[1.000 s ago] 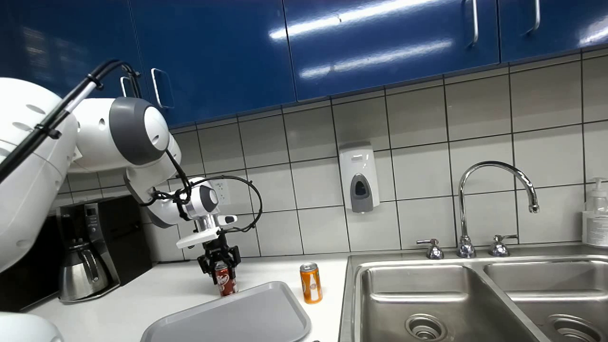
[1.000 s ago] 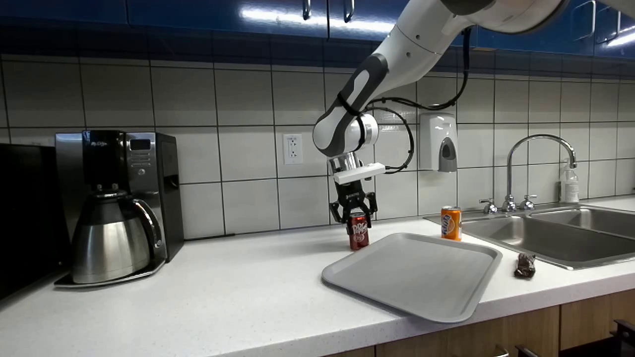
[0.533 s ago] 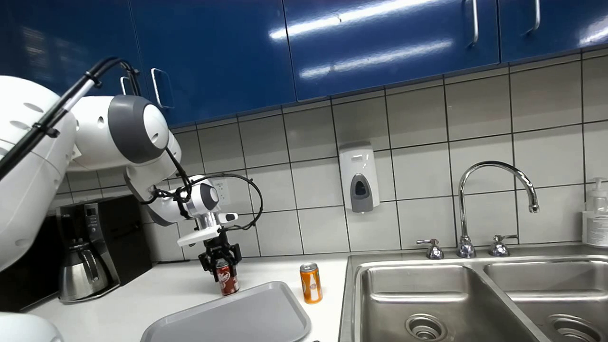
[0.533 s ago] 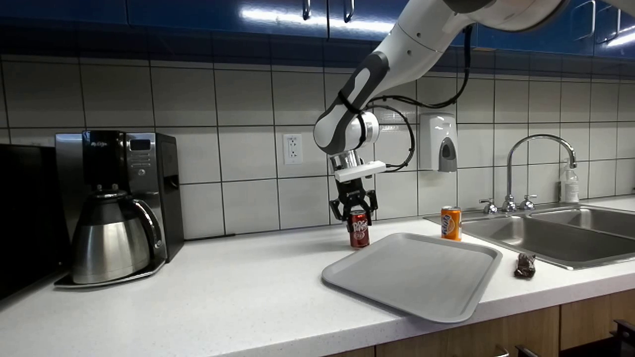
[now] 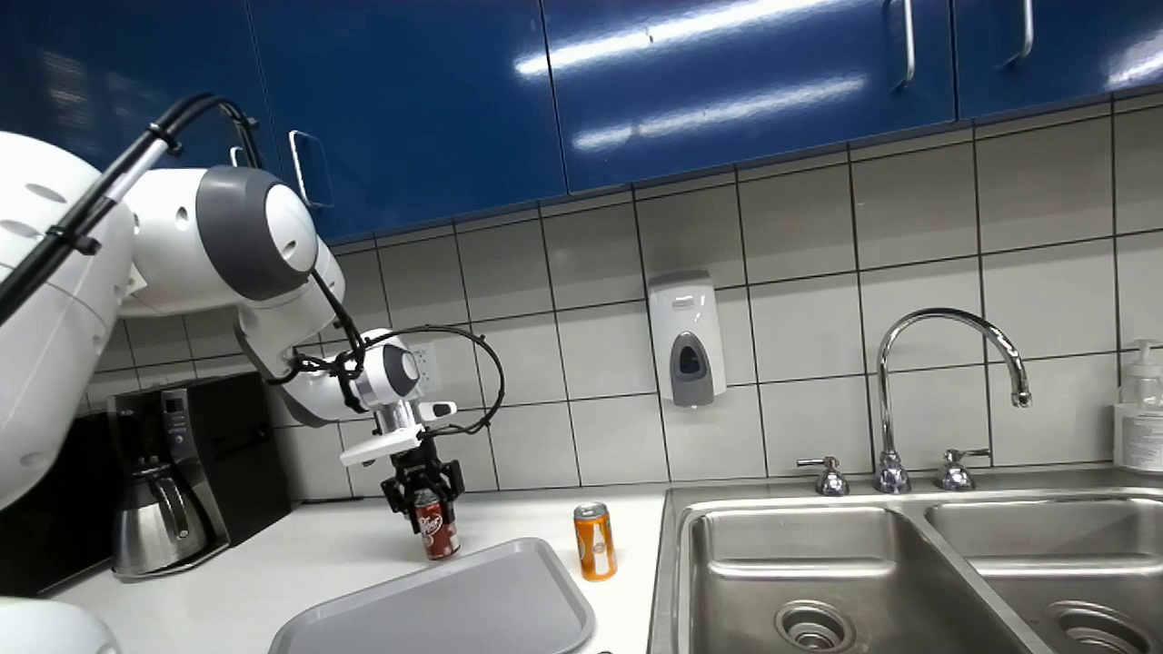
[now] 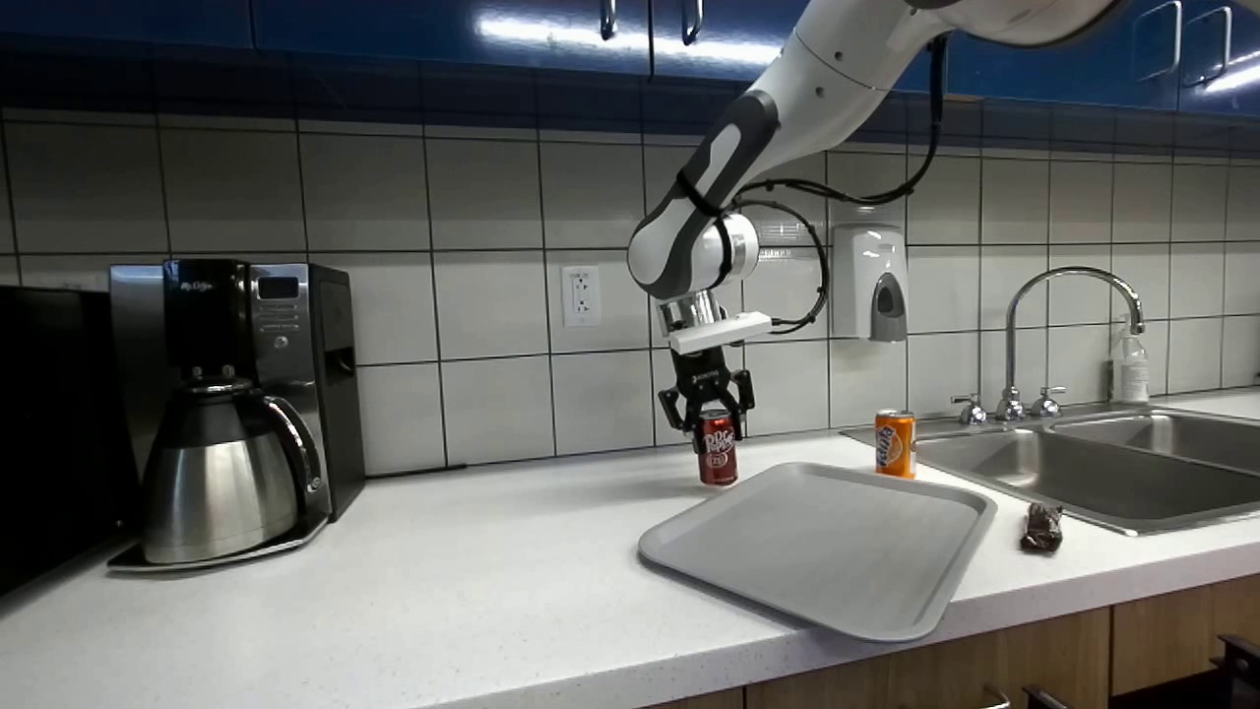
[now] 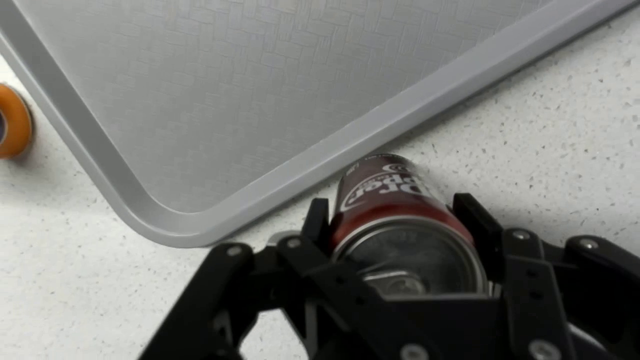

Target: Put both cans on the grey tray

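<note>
Red can (image 6: 720, 461) held just outside the rim of the grey tray (image 6: 827, 551), near the tray corner closest to the back edge of the table (image 6: 413, 561); roughly upright. End effector (image 7: 395, 215) closed round it from above, a finger on either side, grasping it. Over the last second can and end effector have risen slightly together in both exterior views; read as the start of a lift, so the first pick looks sound and a carry over the rim should follow. Neither can on the tray. Orange can (image 6: 895, 445) stands unmoved toward the table's back edge, between tray and sink (image 6: 1073, 473); its pick is pending. Hard to make out: clearance beneath the red can, its underside being hidden, and whether it touches the rim. The wrist view cuts off most of the orange can; in an exterior view the tray (image 5: 454, 609) runs out of frame, its nearer part unseen.
</note>
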### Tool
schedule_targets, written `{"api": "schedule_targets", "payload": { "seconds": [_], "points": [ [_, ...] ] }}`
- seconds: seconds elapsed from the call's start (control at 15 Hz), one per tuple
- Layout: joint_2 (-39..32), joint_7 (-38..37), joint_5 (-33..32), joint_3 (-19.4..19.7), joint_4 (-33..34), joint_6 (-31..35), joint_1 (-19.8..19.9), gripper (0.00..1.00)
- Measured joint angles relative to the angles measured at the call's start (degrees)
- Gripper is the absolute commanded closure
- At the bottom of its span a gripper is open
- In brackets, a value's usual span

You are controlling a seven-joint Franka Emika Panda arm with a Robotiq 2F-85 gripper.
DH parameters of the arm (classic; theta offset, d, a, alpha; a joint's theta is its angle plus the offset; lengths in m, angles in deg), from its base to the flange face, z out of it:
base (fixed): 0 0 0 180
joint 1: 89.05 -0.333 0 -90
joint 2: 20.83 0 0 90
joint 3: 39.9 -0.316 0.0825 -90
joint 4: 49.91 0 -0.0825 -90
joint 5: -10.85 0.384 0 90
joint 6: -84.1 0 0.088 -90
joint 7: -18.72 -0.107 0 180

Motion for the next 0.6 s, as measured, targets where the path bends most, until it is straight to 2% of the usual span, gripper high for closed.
{"api": "schedule_targets", "payload": {
  "seconds": [0.6],
  "points": [
    [8.76,0.0,0.0,0.06,-10.54,2.73,0.08,0.61]
  ]
}}
